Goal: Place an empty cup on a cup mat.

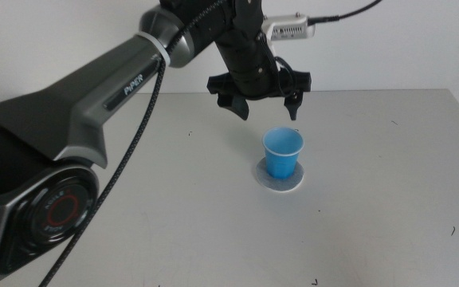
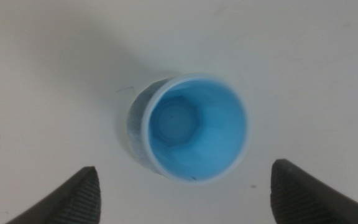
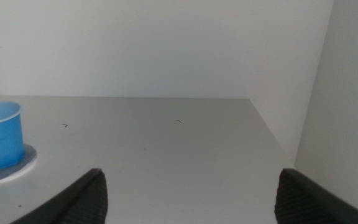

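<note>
While the left gripper [image 1: 263,102] hangs in the air above the table [image 1: 373,199], the cup [image 1: 283,153] stands upright on the cup mat [image 1: 278,177], below the claw and slightly nearer the camera in the middle view. Its 2 dark jaws are spread wide and hold nothing; a clear gap of air separates their tips from the cup's white rim. Seen from the left wrist camera, the left gripper [image 2: 185,193] looks almost straight down into the cup [image 2: 194,127], whose blue inside is bare, and the cup sits between the 2 jaw tips but well below them, touching neither. A sliver of the speckled grey cup mat [image 2: 134,124] shows past one side of the cup, so the cup covers most of the disc. In the middle view the mat's white edge rings the cup's base, with a wider margin toward the camera.

The left arm [image 1: 94,104] reaches in from the left side of the middle view, bending down at the wrist over the cup.

The right gripper [image 3: 191,193] waits well above the table, well apart from the cup, off to the right. Its 2 jaws are also spread and empty. From its wrist camera the cup [image 3: 0,134] stands on the cup mat [image 3: 8,167] far to one side, upright, with bare table [image 3: 166,149] between it and the claw.
</note>
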You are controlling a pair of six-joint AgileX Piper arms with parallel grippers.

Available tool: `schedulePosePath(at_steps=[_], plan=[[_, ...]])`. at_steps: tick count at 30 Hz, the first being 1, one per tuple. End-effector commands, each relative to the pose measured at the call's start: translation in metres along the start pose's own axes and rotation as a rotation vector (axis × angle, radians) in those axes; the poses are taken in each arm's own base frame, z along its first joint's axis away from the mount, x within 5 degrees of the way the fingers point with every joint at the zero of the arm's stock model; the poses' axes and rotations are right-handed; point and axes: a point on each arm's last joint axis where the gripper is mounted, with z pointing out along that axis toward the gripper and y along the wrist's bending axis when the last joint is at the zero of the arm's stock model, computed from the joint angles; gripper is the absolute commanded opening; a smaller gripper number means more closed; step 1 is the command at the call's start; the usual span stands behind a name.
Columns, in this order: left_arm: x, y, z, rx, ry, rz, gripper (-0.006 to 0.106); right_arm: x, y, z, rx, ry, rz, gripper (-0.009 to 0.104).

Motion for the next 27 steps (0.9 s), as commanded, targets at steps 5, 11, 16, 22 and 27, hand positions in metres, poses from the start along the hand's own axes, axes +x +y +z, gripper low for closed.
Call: schedulePosePath(at_steps=[5, 11, 16, 22, 27], plan=[[0.006, -0.014, -0.124, 0.033, -0.186, 0.151, 0.105, -0.012, 0.0, -0.003, -0.002, -0.109, -0.017, 0.094], [0.014, -0.015, -0.173, 0.012, -0.289, 0.332, 0.105, -0.012, 0.0, -0.003, -0.002, -0.109, -0.017, 0.094], [0.027, -0.009, -0.204, -0.041, -0.335, 0.365, 0.105, -0.012, 0.0, -0.003, -0.002, -0.109, -0.017, 0.094], [0.064, 0.015, -0.24, -0.191, -0.361, 0.294, 0.105, -0.012, 0.0, -0.003, -0.002, -0.109, -0.017, 0.094], [0.103, 0.038, -0.266, -0.288, -0.463, 0.267, 0.105, -0.012, 0.0, -0.003, -0.002, -0.109, -0.017, 0.094]])
